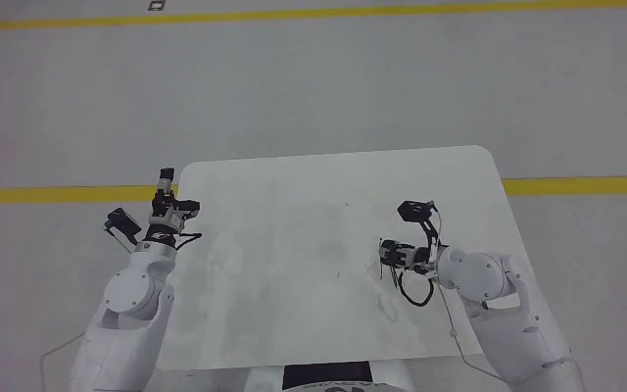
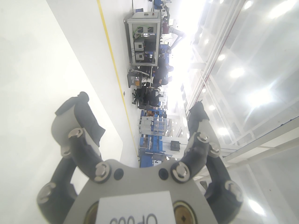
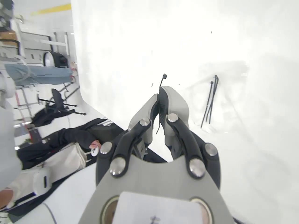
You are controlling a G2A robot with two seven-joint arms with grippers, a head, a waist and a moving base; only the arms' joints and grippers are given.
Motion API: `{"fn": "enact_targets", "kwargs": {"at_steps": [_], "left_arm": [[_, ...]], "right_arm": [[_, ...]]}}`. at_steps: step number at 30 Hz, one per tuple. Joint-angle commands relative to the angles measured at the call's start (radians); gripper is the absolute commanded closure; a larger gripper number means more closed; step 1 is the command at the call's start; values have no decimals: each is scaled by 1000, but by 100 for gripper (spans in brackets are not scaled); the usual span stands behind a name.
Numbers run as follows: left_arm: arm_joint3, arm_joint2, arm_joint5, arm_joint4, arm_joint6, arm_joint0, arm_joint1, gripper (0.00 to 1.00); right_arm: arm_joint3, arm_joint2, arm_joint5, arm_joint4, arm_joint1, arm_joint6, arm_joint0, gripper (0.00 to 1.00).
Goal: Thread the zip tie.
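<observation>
Right gripper (image 3: 160,93) (image 1: 385,255): fingers pressed together, pinching a thin black plastic zip tie (image 3: 162,81). The tie's small square head pokes out at one side of the fingertips. Its tail runs between the two pads and out at the other side. The tie lies crosswise to the fingers, held clear above the white rounded-corner table (image 3: 140,24) (image 1: 294,294). From above, this gripper hangs over the table's right half, fingers pointing toward the middle. A few loose black zip ties (image 3: 211,101) lie flat on the tabletop, bunched nearly parallel, near the right gripper and off to one side of its fingers, not touching it. Whether they touch one another I cannot tell. Left gripper (image 2: 140,108) (image 1: 171,196): jaws spread wide, nothing between the dark pads (image 2: 90,120). It sits at the table's left edge (image 2: 23,47), fingers pointing away from the robot along that edge, well apart from the right gripper and from every tie. Past its fingertips a yellow floor stripe (image 2: 112,54) runs beside the table.
</observation>
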Motion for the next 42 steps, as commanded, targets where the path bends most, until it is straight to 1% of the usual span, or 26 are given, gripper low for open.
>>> {"fn": "enact_targets", "kwargs": {"at_steps": [1, 3, 5, 7, 9, 11, 30, 32, 33, 35, 37, 38, 39, 40, 41, 42], "left_arm": [[0, 0, 0, 0, 0, 0, 0, 0], [0, 0, 0, 0, 0, 0, 0, 0], [0, 0, 0, 0, 0, 0, 0, 0], [0, 0, 0, 0, 0, 0, 0, 0], [0, 0, 0, 0, 0, 0, 0, 0], [0, 0, 0, 0, 0, 0, 0, 0], [-1, 2, 0, 0, -6, -2, 0, 0], [-13, 16, -1, -5, -61, -11, 0, 0], [-20, 20, -10, -10, -102, -13, 1, 0], [-30, 33, -8, -39, -184, -13, 1, 0], [-31, 40, -2, -73, -267, -14, 3, 0], [-32, 46, -1, -87, -320, -17, 4, 0], [-27, 54, 1, -116, -395, -17, 6, 0], [-19, 52, 4, -131, -436, -20, 7, 0], [-23, 58, -2, -121, -495, -21, 10, 0], [-21, 57, -7, -110, -505, -21, 11, 0]], "right_arm": [[-9, 23, 25, 62, -2, -52, -8, 100], [-16, 41, 37, 135, -6, -110, -27, 100], [-13, 55, 36, 227, -10, -156, -42, 100], [0, 65, 30, 291, -12, -183, -48, 100], [33, 73, 16, 388, -15, -189, -40, 100], [80, 77, 6, 430, -15, -185, -15, 100], [80, 77, 6, 430, -15, -185, -15, 100], [81, 72, 1, 434, -16, -213, -15, 100], [79, 72, 3, 443, -16, -222, -13, 100], [74, 77, 12, 462, -17, -251, -14, 100], [67, 79, 26, 484, -19, -301, -20, 100], [64, 77, 34, 494, -20, -326, -23, 100], [60, 72, 45, 511, -23, -367, -29, 100], [56, 65, 51, 516, -25, -390, -33, 100], [53, 58, 59, 518, -27, -417, -37, 100], [48, 51, 62, 513, -28, -446, -41, 100]]}}
